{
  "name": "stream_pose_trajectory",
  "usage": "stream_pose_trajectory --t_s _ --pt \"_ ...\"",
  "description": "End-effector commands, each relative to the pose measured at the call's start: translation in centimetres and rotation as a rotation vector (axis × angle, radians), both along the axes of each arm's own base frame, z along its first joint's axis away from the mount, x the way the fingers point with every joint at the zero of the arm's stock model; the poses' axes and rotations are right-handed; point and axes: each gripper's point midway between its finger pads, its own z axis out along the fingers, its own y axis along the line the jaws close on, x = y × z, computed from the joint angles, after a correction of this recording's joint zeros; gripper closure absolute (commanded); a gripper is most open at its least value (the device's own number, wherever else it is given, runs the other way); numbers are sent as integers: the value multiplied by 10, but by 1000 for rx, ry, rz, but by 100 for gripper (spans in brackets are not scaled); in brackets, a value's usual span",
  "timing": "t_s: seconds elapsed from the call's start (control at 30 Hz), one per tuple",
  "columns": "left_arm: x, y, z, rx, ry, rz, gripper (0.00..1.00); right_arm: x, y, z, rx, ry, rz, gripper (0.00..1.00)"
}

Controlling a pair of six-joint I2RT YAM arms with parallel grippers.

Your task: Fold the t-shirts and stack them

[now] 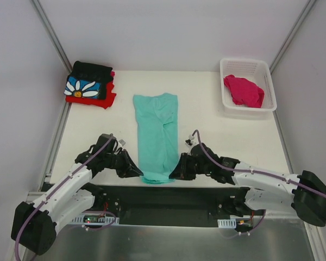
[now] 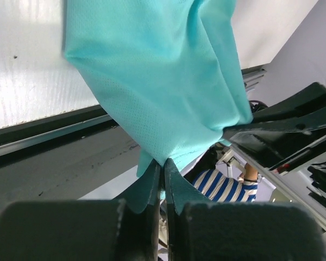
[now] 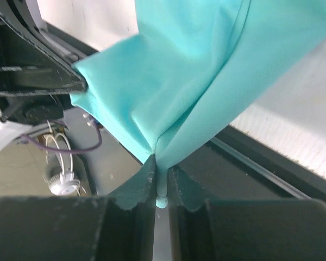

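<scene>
Left claw (image 1: 137,172) and right claw (image 1: 175,173) were clamped on the teal shirt (image 1: 156,130), lower centre on the desk (image 1: 217,141), mid-fold. Daisy shirt (image 1: 87,87) sat stacked on red shirt (image 1: 107,101), upper left, looking done. Pink shirt (image 1: 243,91) lay unfolded in the basket (image 1: 272,92), upper right.

Only the edges of the red t-shirt (image 1: 110,99) peek from under the black daisy t-shirt (image 1: 88,81), and the magenta-pink t-shirt (image 1: 243,89) is too crumpled in the white lattice basket (image 1: 249,109) to read its shape. In both wrist views the mint-teal t-shirt (image 2: 163,76) runs off the top edge, its pinched corners buried between the closed jaws of the left gripper (image 2: 163,168) and right gripper (image 3: 161,168). A blue-and-white striped cloth (image 2: 223,187), mostly covered, cannot be identified.
</scene>
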Motion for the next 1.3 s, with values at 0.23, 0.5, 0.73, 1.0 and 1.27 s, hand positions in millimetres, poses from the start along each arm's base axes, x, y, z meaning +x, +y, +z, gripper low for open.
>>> stream_pose_trajectory --t_s 0.23,0.5,0.73,1.0,1.27 --pt "42 -15 22 26 -60 -29 100 60 2 26 -17 -69 29 86" --pt "62 -21 34 19 -92 -36 100 87 22 32 -8 -76 47 87" --pt "80 -13 32 19 -100 -18 100 107 19 41 0 -91 43 87" --pt "105 -8 37 19 -120 -7 100 137 2 52 -12 -123 31 87" --pt "129 -9 46 15 -146 -7 100 154 8 58 -9 -127 50 88"
